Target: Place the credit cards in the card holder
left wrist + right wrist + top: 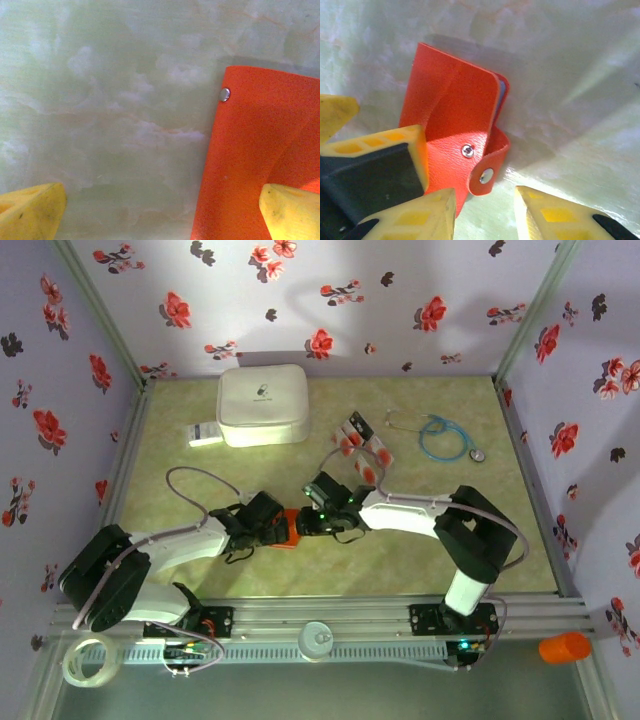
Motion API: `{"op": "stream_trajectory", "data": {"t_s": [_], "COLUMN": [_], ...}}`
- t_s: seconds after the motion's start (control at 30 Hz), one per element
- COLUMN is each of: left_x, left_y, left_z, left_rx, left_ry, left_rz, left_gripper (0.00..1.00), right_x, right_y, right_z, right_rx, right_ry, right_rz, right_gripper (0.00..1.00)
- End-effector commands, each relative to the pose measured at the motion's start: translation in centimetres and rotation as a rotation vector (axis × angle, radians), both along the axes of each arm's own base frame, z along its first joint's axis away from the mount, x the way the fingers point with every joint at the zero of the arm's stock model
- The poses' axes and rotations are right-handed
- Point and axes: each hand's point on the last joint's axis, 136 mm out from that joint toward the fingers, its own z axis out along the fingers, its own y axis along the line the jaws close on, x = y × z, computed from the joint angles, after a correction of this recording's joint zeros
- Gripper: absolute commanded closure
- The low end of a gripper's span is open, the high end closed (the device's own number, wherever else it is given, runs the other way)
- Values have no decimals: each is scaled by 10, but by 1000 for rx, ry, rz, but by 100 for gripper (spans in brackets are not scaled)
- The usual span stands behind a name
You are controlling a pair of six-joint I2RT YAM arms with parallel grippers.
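Two pincers meet over one small wallet near the middle of the table. We see the left gripper (161, 202) released, its yellow fingers spread wide: one over bare table, the other over the orange-red card holder (452, 102). We cannot tell whether that finger presses on the leather or merely hangs above it. The right gripper (484, 200) is likewise released, jaws apart, with the holder's snap tab (486, 175) just beyond the gap and clamped by neither finger.

The card holder lies on the green marbled table (450, 560), partly folded. A sliver of bluish-grey lining shows at its rounded edge, and a metal stud (225, 94) sits near one corner. From above, we find it between the two grippers, toward the front of the table.

Farther back, the credit cards (360, 445) lie in a loose cluster, apart from the holder. Left of them sits a white rounded case (262, 405) with a barcode label (203, 434) just beside it. Right of them lies a blue stethoscope (442, 436).
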Motion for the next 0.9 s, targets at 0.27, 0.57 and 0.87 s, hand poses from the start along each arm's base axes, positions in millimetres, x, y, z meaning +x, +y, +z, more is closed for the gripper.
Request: {"op": "stream_trajectory", "data": {"t_s": [0.27,0.57,0.87], "left_x": [-8,-7,-1], "left_y": [13,7,-25], "left_z": [-10,-1,6], "left_rx": [48,30,-2], "left_ry": [19,7,-8], "left_rz": [19,-2,-56], "left_gripper": [0,0,0], "right_x": [9,16,35], "right_y": [7,-13,-48], "right_z": [-10,-13,-3], "right_rx": [-39,-94,-136], "right_ry": [1,-17,-47], "right_rz": [4,-9,-3], "right_gripper": [61,100,100]}}
